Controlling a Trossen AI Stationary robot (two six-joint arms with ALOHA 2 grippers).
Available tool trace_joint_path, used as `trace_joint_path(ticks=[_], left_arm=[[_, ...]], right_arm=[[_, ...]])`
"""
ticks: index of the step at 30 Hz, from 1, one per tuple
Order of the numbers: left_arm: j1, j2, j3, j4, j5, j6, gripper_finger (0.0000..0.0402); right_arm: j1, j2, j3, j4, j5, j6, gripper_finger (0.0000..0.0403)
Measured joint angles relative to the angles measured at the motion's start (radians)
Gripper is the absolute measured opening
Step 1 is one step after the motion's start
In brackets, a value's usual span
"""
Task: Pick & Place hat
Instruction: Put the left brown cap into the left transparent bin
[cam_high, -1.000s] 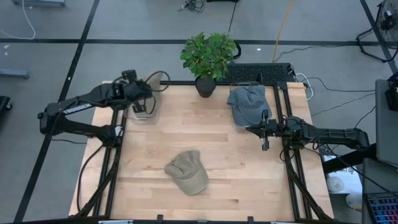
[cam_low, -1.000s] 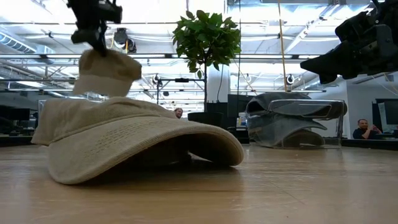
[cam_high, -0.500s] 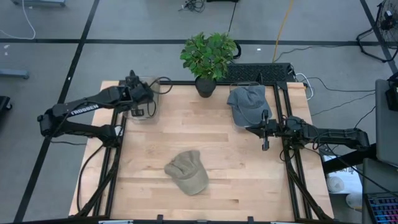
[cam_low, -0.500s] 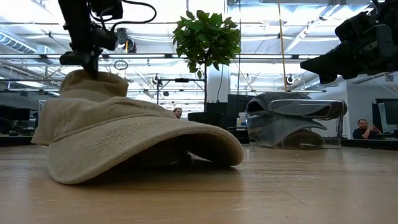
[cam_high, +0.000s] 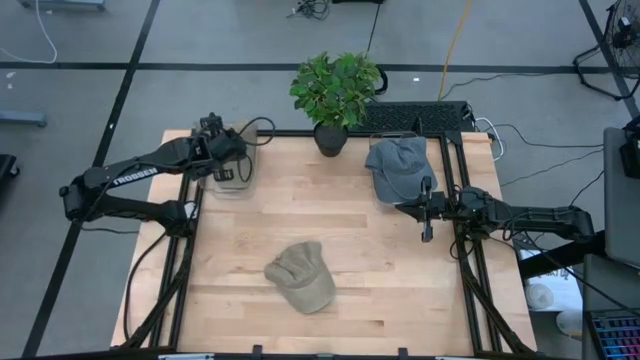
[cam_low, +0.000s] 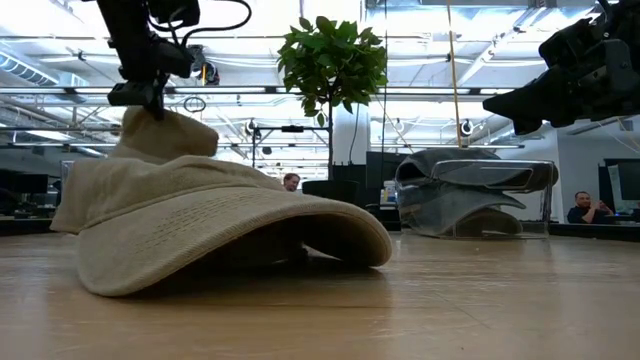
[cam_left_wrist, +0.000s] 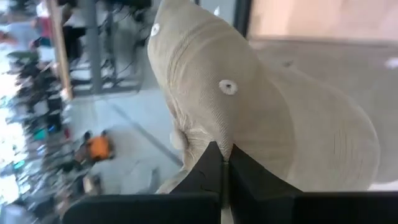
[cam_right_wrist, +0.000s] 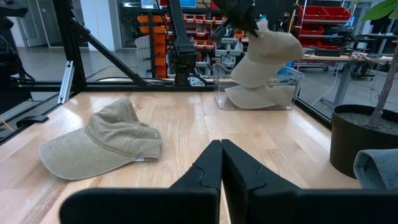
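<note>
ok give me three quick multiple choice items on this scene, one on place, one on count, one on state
1. Where does the grey cap lie?
A. table's far right corner
B. table's near left corner
C. in the clear bin

2. How many tan caps show?
A. one
B. three
C. five

3. The left gripper is
A. open over bare wood
B. shut on a tan cap above the clear bin
C. resting on the potted plant

Answers: 1 A, the high view shows it beside the plant. 2 B, one on the table, one in the bin, one held. 3 B, the left wrist view shows fingers pinching cloth.
</note>
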Motion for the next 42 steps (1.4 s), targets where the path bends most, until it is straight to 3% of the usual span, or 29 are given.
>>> trace_joint_path(ticks=[8,21,29,42], left_arm=[[-0.002,0.001,-0.015,0.005,0.066,-0.02,0.0003],[-0.002,0.001,-0.172,0.05,0.142,-0.052,0.0003],[-0.003,0.001,-0.181,0.079,0.139,-0.055,0.0005],[-0.003,0.001,-0.182,0.153,0.109,-0.145,0.0064]], right_arm=[[0.0,0.0,0.0,0.0,0.0,0.0,0.0],[0.0,0.0,0.0,0.0,0.0,0.0,0.0],[0.0,0.0,0.0,0.0,0.0,0.0,0.0],[0.0,0.0,0.0,0.0,0.0,0.0,0.0]])
